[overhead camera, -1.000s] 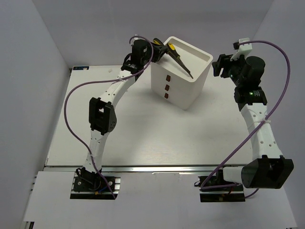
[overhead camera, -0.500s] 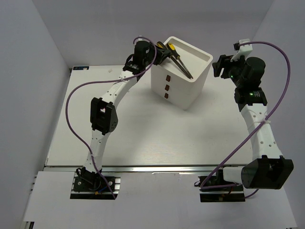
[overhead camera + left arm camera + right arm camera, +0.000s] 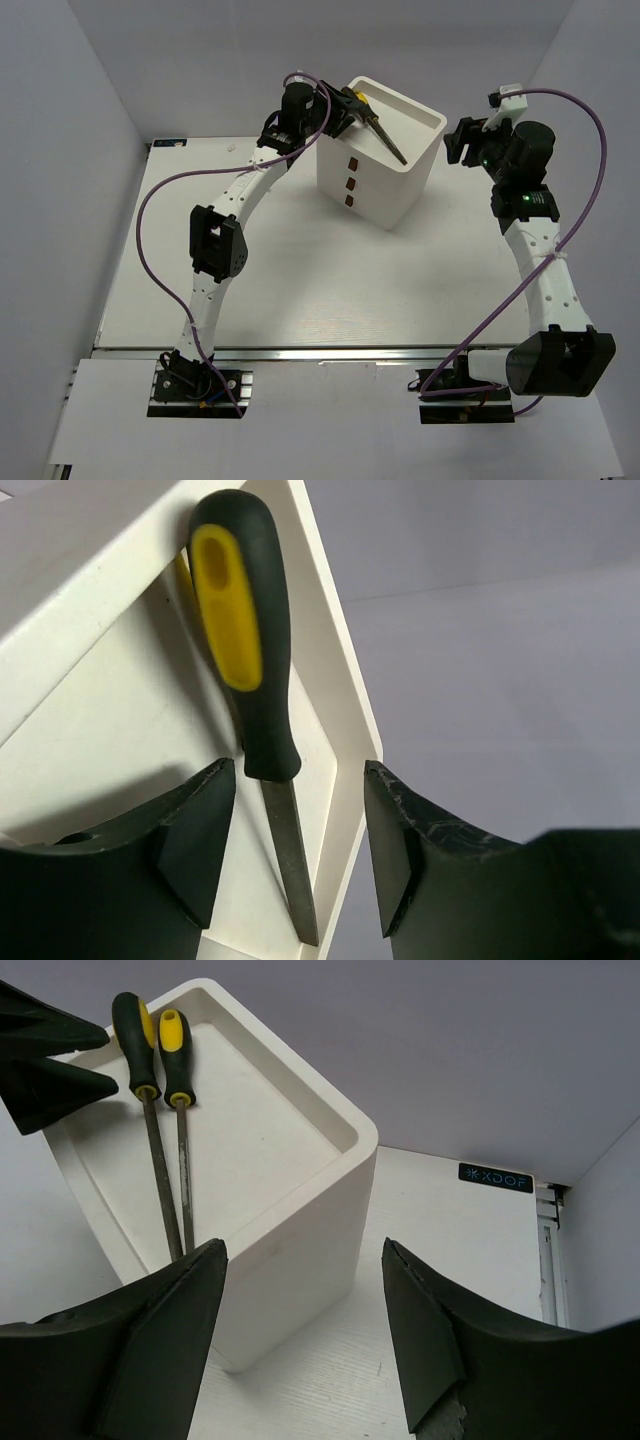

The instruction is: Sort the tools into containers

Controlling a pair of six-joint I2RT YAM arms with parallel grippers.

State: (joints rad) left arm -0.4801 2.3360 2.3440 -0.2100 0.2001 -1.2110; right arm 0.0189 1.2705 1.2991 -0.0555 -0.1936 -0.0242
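Note:
The white drawer box (image 3: 400, 185) has three red-brown front tabs (image 3: 351, 181) and a rimmed tray top. A yellow-and-black-handled file (image 3: 372, 122) and a like-handled screwdriver (image 3: 362, 101) lie side by side in the tray, handles against the far-left rim. My left gripper (image 3: 343, 104) is open at that corner. In the left wrist view the file (image 3: 243, 650) lies between the spread jaws of the gripper (image 3: 297, 772), untouched. My right gripper (image 3: 457, 141) is open and empty, to the right of the box. Its view shows the file (image 3: 133, 1030), the screwdriver (image 3: 176, 1045) and the box (image 3: 290, 1210). No other tools show.
The box stands at the back middle of the white table (image 3: 300, 280). Grey walls close in the left, back and right. A black label (image 3: 495, 1177) sits at the table's far edge. Purple cables loop from both arms.
My left gripper has shifted slightly right toward the box's corner. The two tools now lie closer together in the tray. The right arm has not moved.

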